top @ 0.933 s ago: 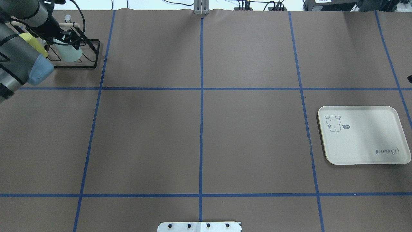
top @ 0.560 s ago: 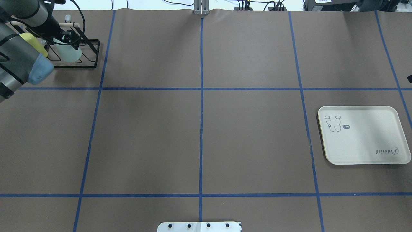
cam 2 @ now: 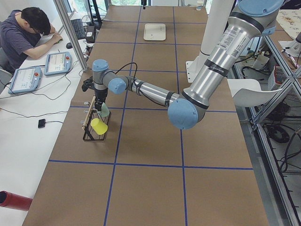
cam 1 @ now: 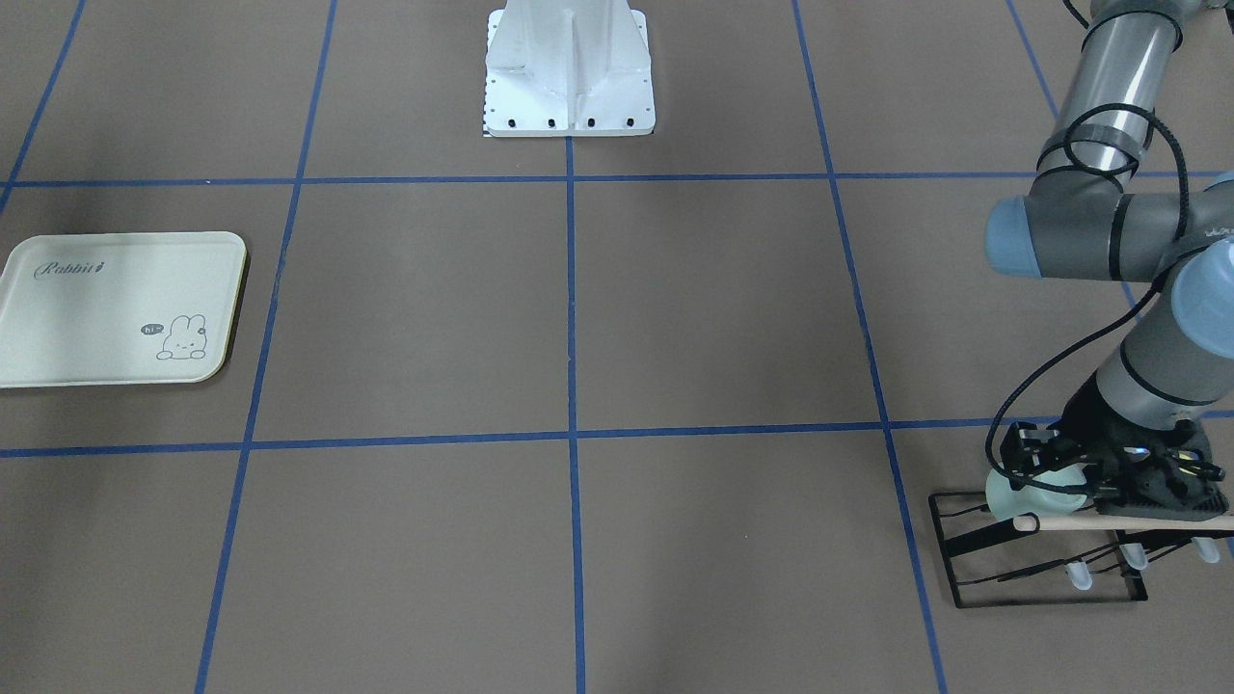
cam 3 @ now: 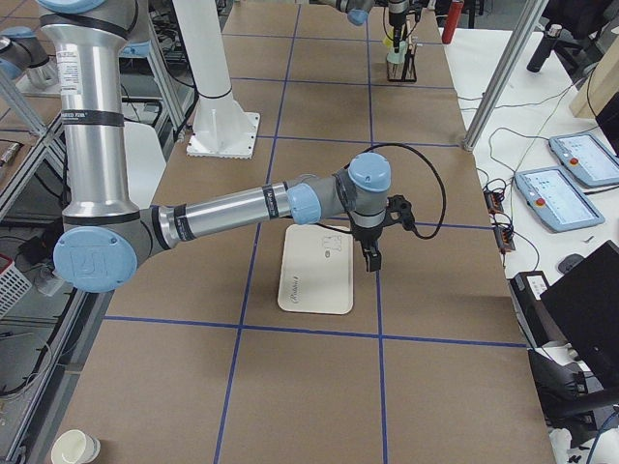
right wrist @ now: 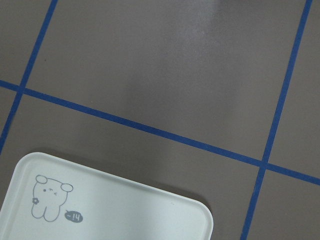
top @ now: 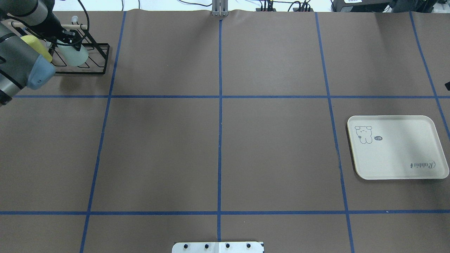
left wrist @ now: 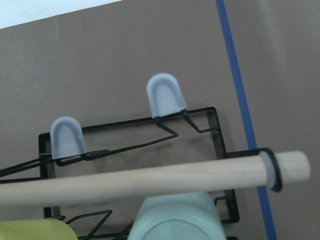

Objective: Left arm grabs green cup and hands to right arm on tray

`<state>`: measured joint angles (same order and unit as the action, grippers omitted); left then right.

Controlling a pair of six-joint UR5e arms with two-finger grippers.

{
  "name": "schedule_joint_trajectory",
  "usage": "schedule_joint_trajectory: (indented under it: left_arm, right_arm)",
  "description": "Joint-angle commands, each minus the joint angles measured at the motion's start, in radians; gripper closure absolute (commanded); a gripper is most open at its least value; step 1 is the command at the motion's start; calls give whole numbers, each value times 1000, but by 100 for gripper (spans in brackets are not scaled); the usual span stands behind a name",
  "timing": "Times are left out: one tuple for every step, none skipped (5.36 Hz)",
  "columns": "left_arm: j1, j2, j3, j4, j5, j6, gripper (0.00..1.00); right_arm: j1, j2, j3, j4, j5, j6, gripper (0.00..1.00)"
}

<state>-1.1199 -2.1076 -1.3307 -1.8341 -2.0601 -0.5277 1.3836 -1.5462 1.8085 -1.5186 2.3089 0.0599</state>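
Observation:
The pale mint-green cup (top: 75,55) hangs on a black wire rack (top: 101,59) at the table's far left corner. It also shows in the front view (cam 1: 1022,493) and at the bottom of the left wrist view (left wrist: 175,217). My left gripper (top: 66,38) is down at the rack and closed on this cup. The cream tray (top: 397,147) lies flat and bare on the right side. My right gripper (cam 3: 372,259) hovers beside the tray's far edge; I cannot tell whether it is open or shut. The right wrist view shows a corner of the tray (right wrist: 110,210).
A brighter yellow-green cup (top: 35,45) hangs on the same rack beside the green one. A wooden rod (left wrist: 150,180) runs across the rack's top. A person sits at a side desk (cam 2: 28,33). The robot's base plate (cam 1: 569,77) is at the near middle edge.
My left arm and gripper have shifted slightly toward the far left, and the green cup has shifted slightly with them. The tray has not moved.

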Motion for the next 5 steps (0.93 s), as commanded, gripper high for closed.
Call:
schedule_joint_trajectory:
  left_arm:
    - [-12, 0, -10, 4, -3, 0, 55]
    - [-20, -3, -28, 7, -9, -2, 55]
    - [-21, 0, -53, 10, -11, -3, 55]
    - [-27, 9, -100, 41, -32, -3, 58]
    - [-49, 15, -161, 65, -60, -3, 57]
  right_arm:
    - [0, 0, 2, 0, 0, 0, 0]
    - [0, 0, 2, 0, 0, 0, 0]
    - [0, 2, 2, 0, 0, 0, 0]
    - [0, 2, 5, 0, 0, 0, 0]
    - [0, 2, 3, 0, 0, 0, 0]
